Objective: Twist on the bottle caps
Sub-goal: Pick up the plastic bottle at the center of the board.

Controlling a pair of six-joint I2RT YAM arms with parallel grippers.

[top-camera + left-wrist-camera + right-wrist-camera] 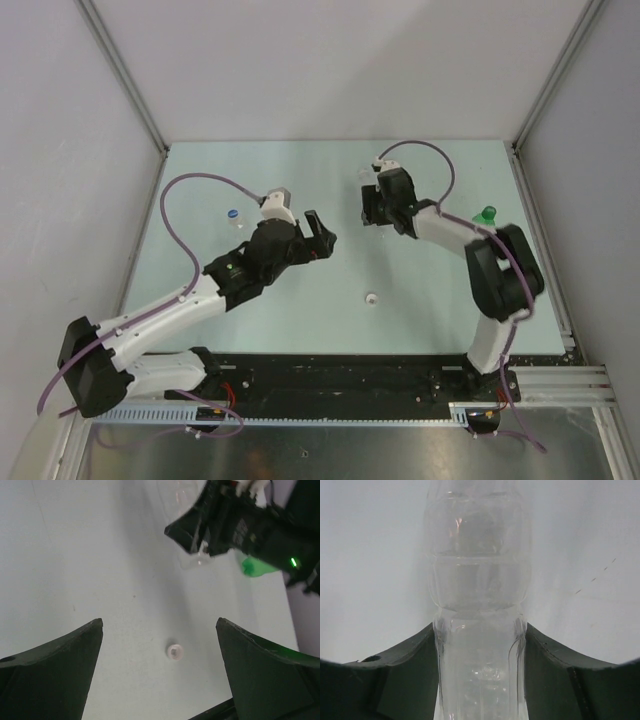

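A clear ribbed bottle [479,580] fills the middle of the right wrist view, and my right gripper [479,635] is shut on it, both fingers pressed against its sides. In the top view that gripper [374,214] sits at the back centre of the table. One white cap [371,298] lies loose on the table, and in the left wrist view the same cap [174,651] shows between the tips of my open, empty left gripper [160,622]. A green bottle [487,215] stands at the right. Another clear bottle [233,219] with a bluish top stands at the left.
Grey walls close in the pale green table [300,180] on the left, back and right. The right arm's elbow [505,270] rises close to the green bottle. A black rail [340,380] runs along the near edge between the arm bases.
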